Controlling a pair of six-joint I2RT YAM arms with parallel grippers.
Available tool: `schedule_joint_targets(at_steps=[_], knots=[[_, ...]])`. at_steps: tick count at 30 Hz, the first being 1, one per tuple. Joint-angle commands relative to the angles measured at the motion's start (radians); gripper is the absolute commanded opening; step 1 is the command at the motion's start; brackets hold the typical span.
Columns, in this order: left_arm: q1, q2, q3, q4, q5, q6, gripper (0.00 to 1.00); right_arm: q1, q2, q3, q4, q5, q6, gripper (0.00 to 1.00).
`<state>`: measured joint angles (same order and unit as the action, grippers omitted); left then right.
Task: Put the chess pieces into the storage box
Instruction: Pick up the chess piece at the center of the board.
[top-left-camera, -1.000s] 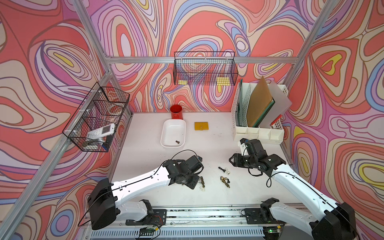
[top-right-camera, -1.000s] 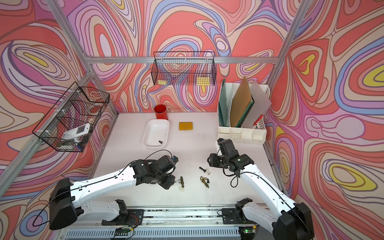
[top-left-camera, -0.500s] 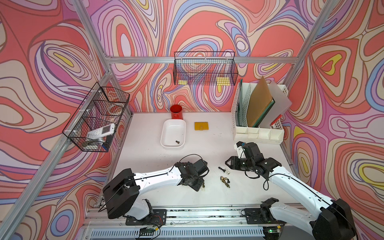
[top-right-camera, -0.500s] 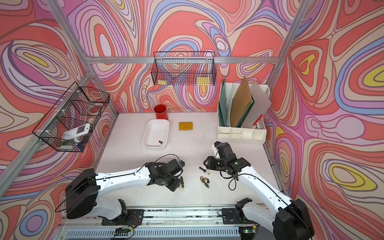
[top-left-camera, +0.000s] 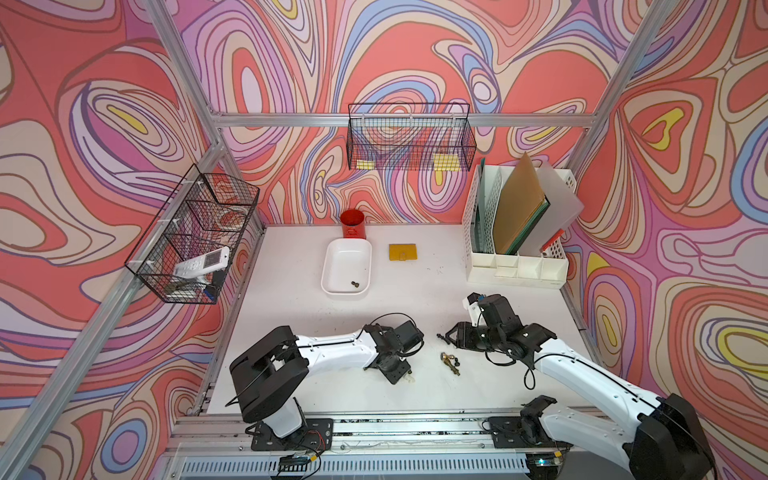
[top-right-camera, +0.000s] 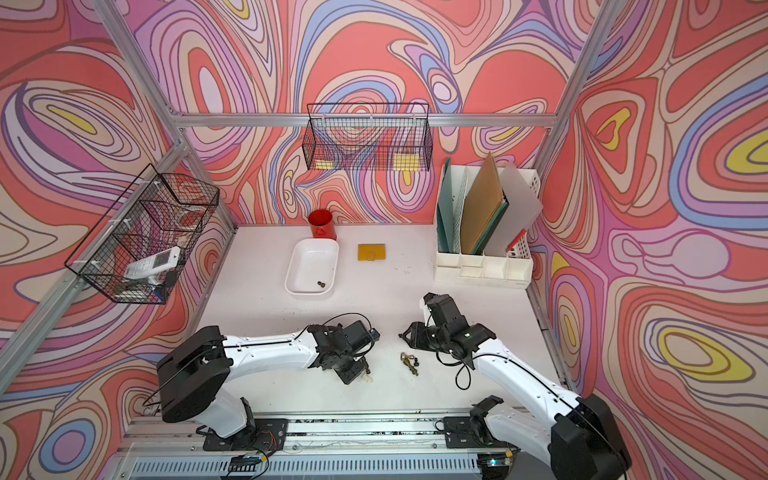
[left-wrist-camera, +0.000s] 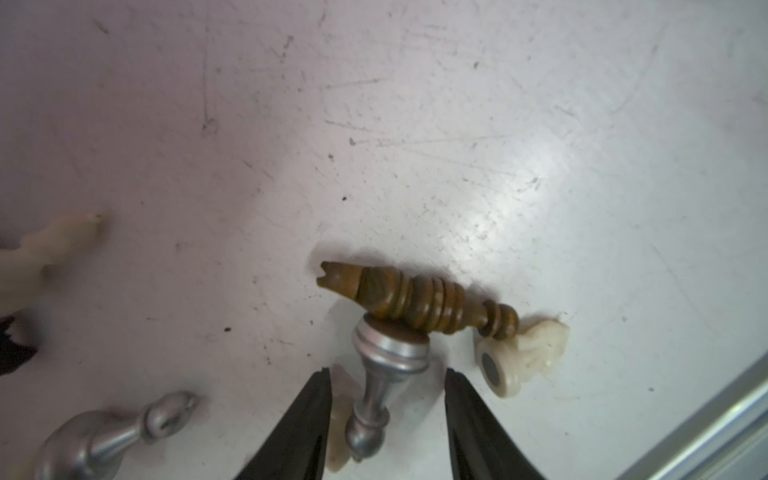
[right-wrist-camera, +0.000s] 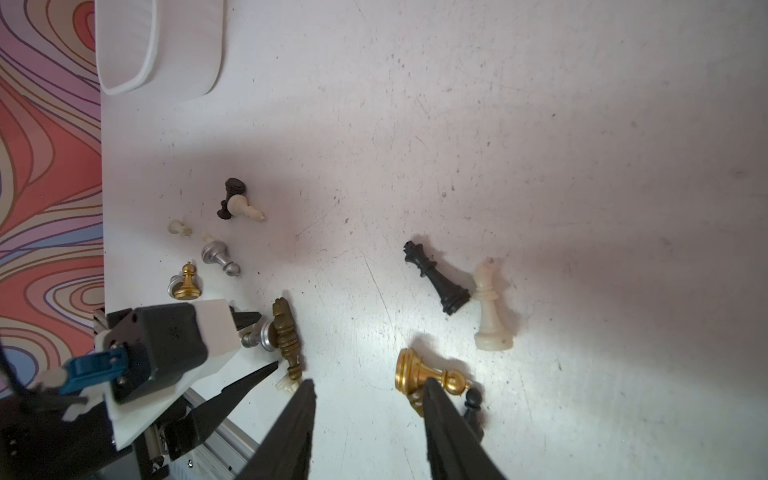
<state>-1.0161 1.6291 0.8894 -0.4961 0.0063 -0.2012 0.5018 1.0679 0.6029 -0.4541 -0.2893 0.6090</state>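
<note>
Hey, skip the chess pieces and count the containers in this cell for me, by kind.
Black wire baskets on the walls: 2
Red cylindrical cup: 1
Shallow white plastic tray: 1
White perforated file rack: 1
Total: 5

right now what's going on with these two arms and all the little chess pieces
Two robot arms are clearing small chess pieces off a white table into a shallow white plastic storage box. A small dark piece lies in the box; the rest lie scattered near the arms. The left gripper is open, its jaws either side of a toppled silver metal pawn that rests against a brown turned piece. The right gripper is open too, empty, beside a toppled gold pawn.
</note>
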Motion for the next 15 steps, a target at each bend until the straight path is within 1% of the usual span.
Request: schedule_joint_targets(at_steps=[1, 4, 10, 12, 15], knots=[[-0.006, 0.029, 0.017, 0.021, -0.03, 0.022, 0.46, 0.018, 0.008, -0.005, 0.033, -0.004, 0.018, 0.44], [-0.004, 0.041, 0.013, 0.032, -0.036, 0.017, 0.41, 0.039, 0.028, -0.002, 0.048, -0.01, 0.032, 0.44], [-0.004, 0.027, 0.001, 0.044, 0.002, -0.003, 0.24, 0.148, 0.088, 0.002, 0.109, -0.007, 0.091, 0.43], [-0.005, 0.006, -0.014, 0.059, 0.025, -0.014, 0.16, 0.187, 0.124, 0.001, 0.139, -0.005, 0.105, 0.42], [-0.005, -0.03, -0.041, 0.094, 0.056, -0.035, 0.12, 0.231, 0.181, -0.006, 0.206, -0.011, 0.124, 0.41]])
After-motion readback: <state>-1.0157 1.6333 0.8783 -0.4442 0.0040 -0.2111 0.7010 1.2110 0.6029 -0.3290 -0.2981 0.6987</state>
